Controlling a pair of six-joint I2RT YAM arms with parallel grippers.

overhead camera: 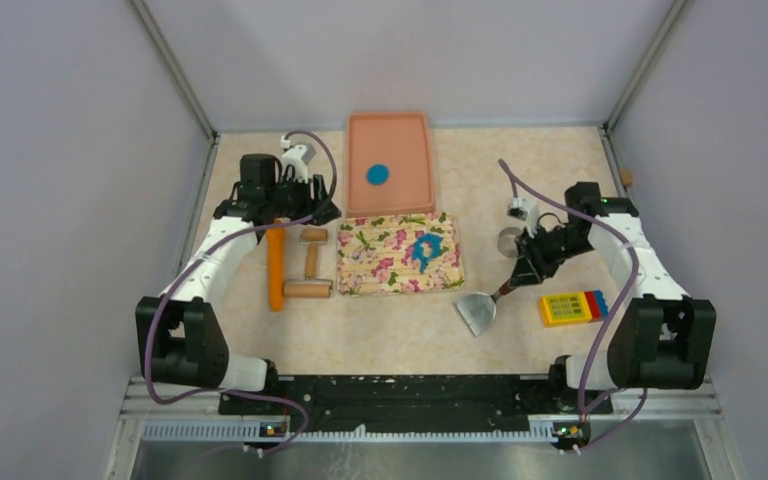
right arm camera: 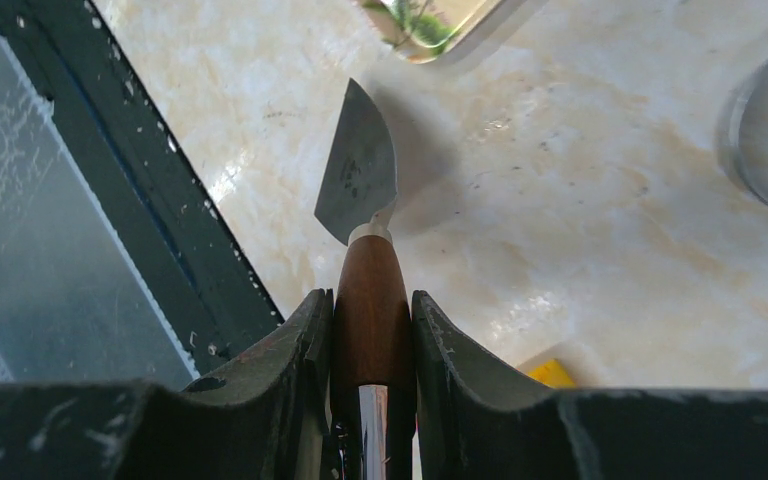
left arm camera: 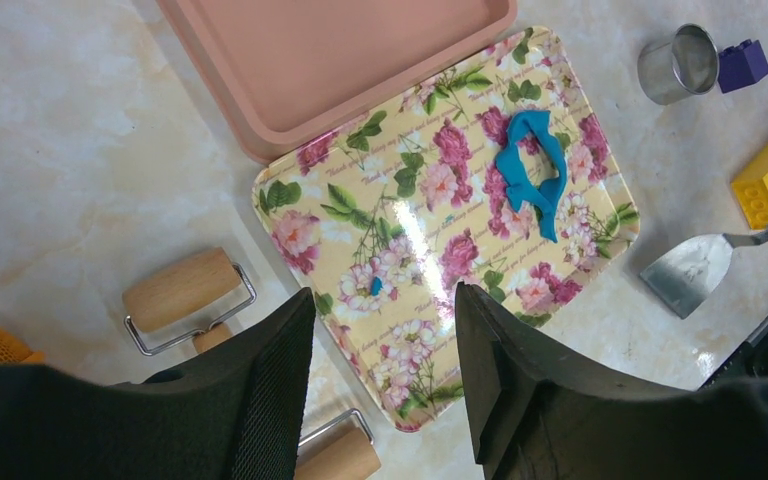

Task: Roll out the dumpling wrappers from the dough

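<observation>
Nearest the overhead camera, just past the arm bases, the right gripper (overhead camera: 522, 268) holds a scraper (overhead camera: 479, 311) at the near right. The left gripper (overhead camera: 298, 208) hangs at the far left above the rolling pins (overhead camera: 307, 289). One round wrapper (overhead camera: 377, 173) lies in the pink tray (overhead camera: 356, 150) at the far side. The ragged dough (overhead camera: 425, 250) sits on the right half of the floral board (overhead camera: 380, 265).

From the left wrist, my fingers (left arm camera: 260, 400) stand spread with nothing between them, and the holed dough (left arm camera: 530, 170) lies well to their far right.

From the right wrist, the jaws pinch the wooden handle (right arm camera: 370, 300), and the blade (right arm camera: 358, 170) tips down toward bare table; I cannot tell if it touches.

I judge the step is putting the scraper down on the bare table in front of the board. I would bring the blade in low and nearly flat clear of the board's right edge, then open the jaws to leave it on the table.
</observation>
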